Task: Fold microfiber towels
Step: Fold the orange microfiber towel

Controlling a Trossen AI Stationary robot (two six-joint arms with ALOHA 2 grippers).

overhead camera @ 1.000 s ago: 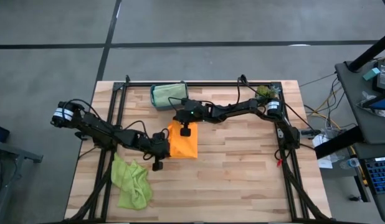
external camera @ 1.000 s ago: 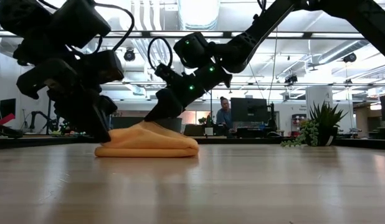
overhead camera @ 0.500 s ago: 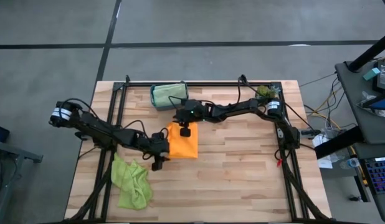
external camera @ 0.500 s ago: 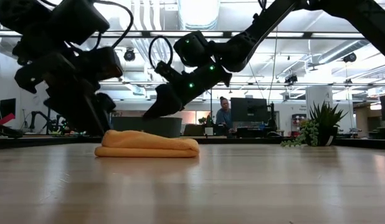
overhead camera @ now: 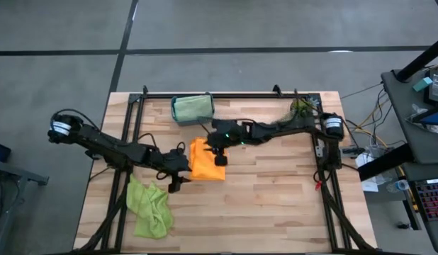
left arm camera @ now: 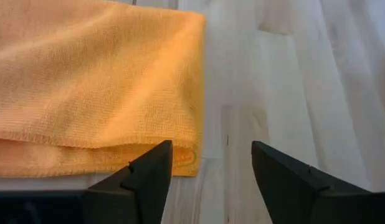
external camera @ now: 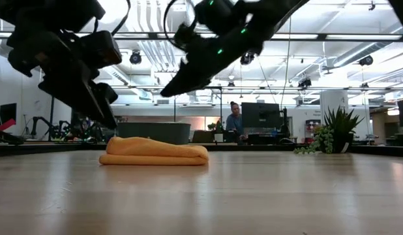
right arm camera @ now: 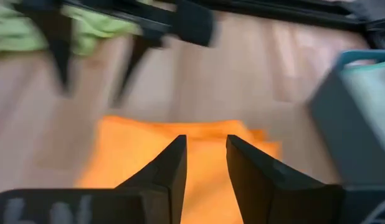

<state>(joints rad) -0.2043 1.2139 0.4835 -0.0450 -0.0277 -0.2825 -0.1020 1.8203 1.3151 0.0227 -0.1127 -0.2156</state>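
Note:
The orange towel (overhead camera: 207,160) lies folded flat on the wooden table, also in the low view (external camera: 154,151). My left gripper (left arm camera: 211,168) hovers open just off the towel's near left corner (left arm camera: 186,149), with bare table between its fingers; in the high view it (overhead camera: 175,184) stands at the towel's left. My right gripper (right arm camera: 205,163) hangs open above the towel (right arm camera: 180,149), clear of it (external camera: 179,85). A lime green towel (overhead camera: 149,207) lies crumpled near the table's front left.
A teal bin (overhead camera: 192,108) holding a pale green cloth stands at the far edge, just behind the orange towel. A plant sprig (overhead camera: 302,106) sits at the far right. The black frame rails (overhead camera: 226,94) run along the table's far edge and sides.
Both grippers have come up off the orange towel. My right gripper has risen well above it and drifted toward the table's near right. My left gripper has lifted a little from the towel's left end. The towel's raised hump has settled flatter.

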